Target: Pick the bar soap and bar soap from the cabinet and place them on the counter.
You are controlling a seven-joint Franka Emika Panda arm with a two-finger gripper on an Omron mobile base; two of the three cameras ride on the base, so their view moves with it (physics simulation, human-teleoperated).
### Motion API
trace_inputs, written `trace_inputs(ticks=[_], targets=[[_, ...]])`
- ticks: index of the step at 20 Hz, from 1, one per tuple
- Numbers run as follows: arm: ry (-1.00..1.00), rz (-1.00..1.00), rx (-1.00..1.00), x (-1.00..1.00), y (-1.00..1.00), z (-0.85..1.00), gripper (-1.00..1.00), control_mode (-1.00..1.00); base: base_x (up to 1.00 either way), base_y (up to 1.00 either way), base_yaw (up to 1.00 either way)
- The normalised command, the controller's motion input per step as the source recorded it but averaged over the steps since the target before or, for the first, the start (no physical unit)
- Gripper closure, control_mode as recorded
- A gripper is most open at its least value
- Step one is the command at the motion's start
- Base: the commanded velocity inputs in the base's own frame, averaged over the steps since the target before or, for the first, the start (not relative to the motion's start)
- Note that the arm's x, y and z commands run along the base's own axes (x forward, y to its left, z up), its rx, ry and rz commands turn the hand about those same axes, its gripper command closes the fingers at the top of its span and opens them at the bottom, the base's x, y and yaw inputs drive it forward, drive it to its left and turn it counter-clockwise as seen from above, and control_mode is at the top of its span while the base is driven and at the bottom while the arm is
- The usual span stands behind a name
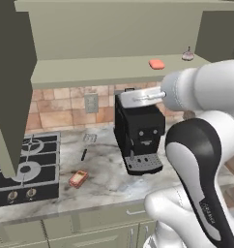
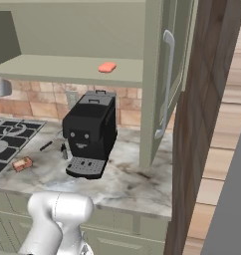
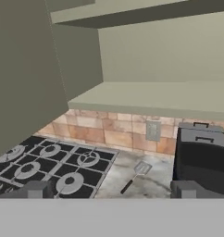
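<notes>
Jaws: spread to their widest and holding nothing; my gripper (image 3: 112, 190) hangs between hob and coffee machine, finger tips at 7 and 5 o'clock in the hand view.
Cabinet (image 1: 114, 34): both doors swung open, its shelf running across 12 o'clock in the left base view.
Counter (image 1: 109, 179): marbled stone below, filling 6 o'clock of the left base view.
Hob (image 1: 27, 167): black, at 8 o'clock in that view.
Coffee machine (image 1: 138, 131): black, upright at the centre of the left base view, directly under the shelf's right half.
Orange-brown bar soap (image 1: 78, 178): already lying on the counter just beside the hob, at 7 o'clock.
Coral-red bar soap (image 1: 156, 64): on the shelf near its front edge, at 1 o'clock in the left base view; a small pale knobbed item (image 1: 188, 55) sits near it to the right.
Spatula (image 3: 136, 176): on the counter by the backsplash, its handle close to the orange-brown soap.
Step in hand, as I judge it: reaching for the red bar.
Doing it well: I should rise above the shelf lip, swing right past the coffee machine's top, keep the jaws wide, straddle the bar's short sides, and stay off the knobbed item.
</notes>
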Motion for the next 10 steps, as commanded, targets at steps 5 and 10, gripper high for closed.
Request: trace_inputs(ticks=[5, 10], targets=[[-0.02, -0.01, 0.02, -0.25, -0.38, 0.0, -1.0, -1.0, 0.0, 0.0, 0.0], [0.0, -0.06, 0.0, -0.19, -0.55, 0.02, -1.0, -1.0, 0.0, 0.0, 0.0]])
